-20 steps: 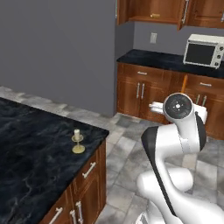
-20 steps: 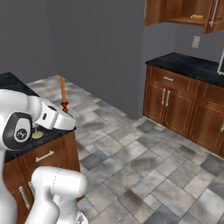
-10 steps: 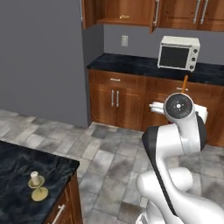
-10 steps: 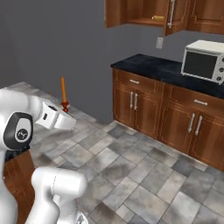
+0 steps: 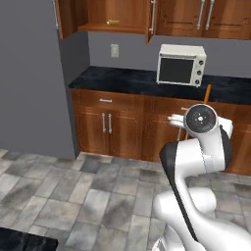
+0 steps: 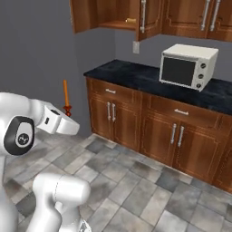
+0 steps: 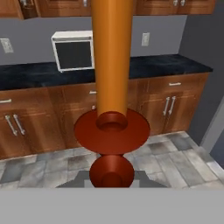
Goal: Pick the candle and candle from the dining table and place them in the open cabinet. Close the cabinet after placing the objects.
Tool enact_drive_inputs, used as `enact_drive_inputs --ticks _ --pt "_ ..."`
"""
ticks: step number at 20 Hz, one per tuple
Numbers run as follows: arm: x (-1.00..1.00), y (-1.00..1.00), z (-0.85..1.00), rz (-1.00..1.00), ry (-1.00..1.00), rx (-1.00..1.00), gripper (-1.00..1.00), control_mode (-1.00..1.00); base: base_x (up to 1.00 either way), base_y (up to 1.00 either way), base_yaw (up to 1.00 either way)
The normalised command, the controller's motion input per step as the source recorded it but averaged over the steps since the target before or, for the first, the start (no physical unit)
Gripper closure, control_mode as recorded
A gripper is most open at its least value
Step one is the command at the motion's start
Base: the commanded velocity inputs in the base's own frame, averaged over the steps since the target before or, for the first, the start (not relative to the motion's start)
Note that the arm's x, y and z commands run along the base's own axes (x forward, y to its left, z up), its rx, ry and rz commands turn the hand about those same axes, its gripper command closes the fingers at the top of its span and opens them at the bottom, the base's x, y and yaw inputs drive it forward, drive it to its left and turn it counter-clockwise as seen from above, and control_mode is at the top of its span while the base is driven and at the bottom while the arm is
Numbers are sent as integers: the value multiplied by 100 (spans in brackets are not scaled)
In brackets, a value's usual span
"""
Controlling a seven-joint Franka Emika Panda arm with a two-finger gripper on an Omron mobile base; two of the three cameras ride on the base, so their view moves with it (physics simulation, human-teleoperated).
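Left base view
Arm: the white arm rises from the lower right, its round dark joint facing us.
Orange taper candle (image 5: 208,92): only its upper end pokes up behind the arm's wrist, upright, in front of the counter edge.
Gripper: hidden behind the arm from here, so I cannot tell its state in this view.
Cabinet (image 5: 103,14): the wall cupboard at the top stands open, a shelf visible with a small yellowish item (image 5: 112,22) on it; its door (image 5: 150,19) with a long steel bar handle hangs edge-on.
Toaster oven (image 5: 180,64): white, on the black stone counter (image 5: 117,77) under the closed wall cupboards, right of the open one.
Base cupboards (image 5: 108,128): reddish-brown wood, below the counter, above a grey tiled floor.

Right base view
Gripper (image 6: 68,118): at the end of the white forearm on the left, closed around the dark red holder of the candle.
Candle: the orange taper (image 6: 65,93) stands upright above the hand, in the air, well apart from the counter and below the level of the open cabinet (image 6: 108,12).
Toaster oven (image 6: 189,65): on the counter's right part.

Hand view
Candle: the orange shaft (image 7: 112,57) runs up the middle, its dark red holder (image 7: 112,131) at the bottom between the fingertips.
Background: counter, toaster oven (image 7: 73,50) and base cupboards beyond.
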Motion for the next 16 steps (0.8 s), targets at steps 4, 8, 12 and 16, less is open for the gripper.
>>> enact_drive_inputs --ticks 4,8,12,16 --pt "0 0 0 0 0 0 100 100 82 0 -20" --pt "0 0 0 0 0 0 100 100 84 14 -18" --pt "0 0 0 0 0 0 100 100 81 32 -19" --pt "0 0 0 0 0 0 100 100 61 48 -19"
